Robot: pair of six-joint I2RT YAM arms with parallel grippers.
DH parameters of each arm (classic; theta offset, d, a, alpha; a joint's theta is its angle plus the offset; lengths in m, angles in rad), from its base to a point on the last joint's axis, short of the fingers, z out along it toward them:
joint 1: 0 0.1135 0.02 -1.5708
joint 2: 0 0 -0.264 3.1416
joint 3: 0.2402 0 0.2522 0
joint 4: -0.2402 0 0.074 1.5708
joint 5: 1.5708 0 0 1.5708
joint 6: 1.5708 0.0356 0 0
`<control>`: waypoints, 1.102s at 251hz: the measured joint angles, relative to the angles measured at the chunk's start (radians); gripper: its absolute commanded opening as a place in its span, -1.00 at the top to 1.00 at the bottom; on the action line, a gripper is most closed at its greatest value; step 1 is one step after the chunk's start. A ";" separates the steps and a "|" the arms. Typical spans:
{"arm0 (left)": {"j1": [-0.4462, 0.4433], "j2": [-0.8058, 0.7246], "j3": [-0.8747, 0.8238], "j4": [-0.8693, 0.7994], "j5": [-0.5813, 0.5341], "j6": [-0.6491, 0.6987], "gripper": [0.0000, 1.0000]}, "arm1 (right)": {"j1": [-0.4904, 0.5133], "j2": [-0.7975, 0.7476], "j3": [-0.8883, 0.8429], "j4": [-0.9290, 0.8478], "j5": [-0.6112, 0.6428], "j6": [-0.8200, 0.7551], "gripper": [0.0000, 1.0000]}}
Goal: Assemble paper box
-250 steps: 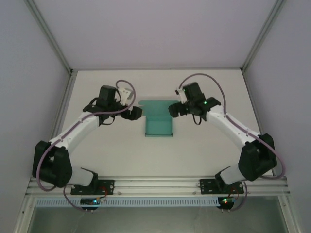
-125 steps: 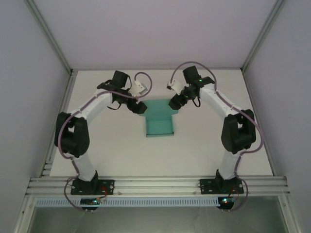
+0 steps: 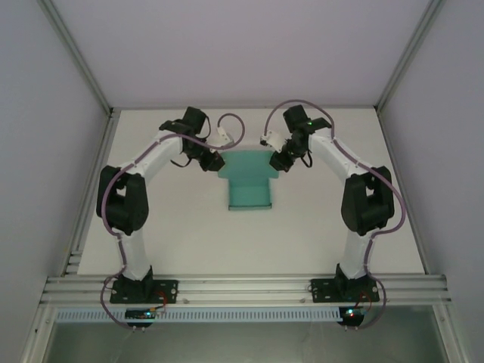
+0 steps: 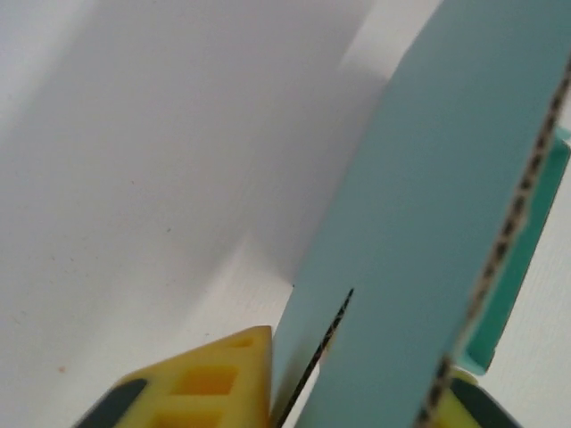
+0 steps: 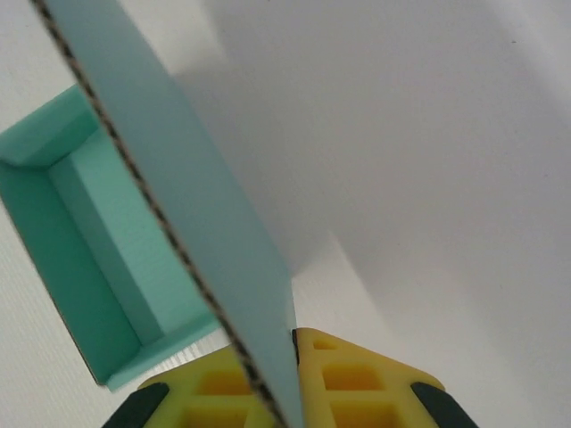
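Both arms are reaching further out than a second ago, elbows up, and both sets of jaws are going from wide to pinched. You are now gripping the box (image 3: 248, 189) at its far end. The left gripper (image 3: 214, 162) is clamping it by the left flap (image 4: 419, 205), and the right gripper (image 3: 280, 161) by the right flap (image 5: 178, 196). In each wrist view the card is sitting edge-on between the yellow fingers (image 4: 214, 388) with no gap showing (the corrugated edge is reading clearly on both).

Box position: it is lying about mid-table (image 3: 166, 227), between the two grippers. The right wrist view is showing a tray part (image 5: 98, 267) with low walls standing beside the held flap.

Reading: the approach is ending and the fold is beginning. You are probably about to swing both flaps inward together. Keep the two sides moving evenly. Thin card held at one edge is apt to buckle, or to drag the whole box along, since nothing is pinning it down. Progress is looking early to middle, with walls partly up and flaps not yet tucked.
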State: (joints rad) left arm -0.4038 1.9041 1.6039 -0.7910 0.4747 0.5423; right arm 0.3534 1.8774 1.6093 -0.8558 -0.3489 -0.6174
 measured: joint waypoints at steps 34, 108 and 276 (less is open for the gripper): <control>-0.016 0.000 -0.006 0.059 -0.048 -0.075 1.00 | 0.016 -0.014 -0.003 0.021 0.064 0.073 0.97; -0.060 -0.064 -0.070 0.333 -0.257 -0.522 1.00 | 0.137 -0.123 -0.106 0.246 0.351 0.634 0.98; -0.169 0.022 -0.202 0.719 -0.463 -0.930 1.00 | 0.166 -0.020 -0.233 0.620 0.664 1.238 1.00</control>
State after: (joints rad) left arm -0.5724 1.9263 1.4017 -0.0715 0.0116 -0.3882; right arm 0.5190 1.8576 1.3758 -0.2359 0.3149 0.6205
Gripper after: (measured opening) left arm 0.043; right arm 0.062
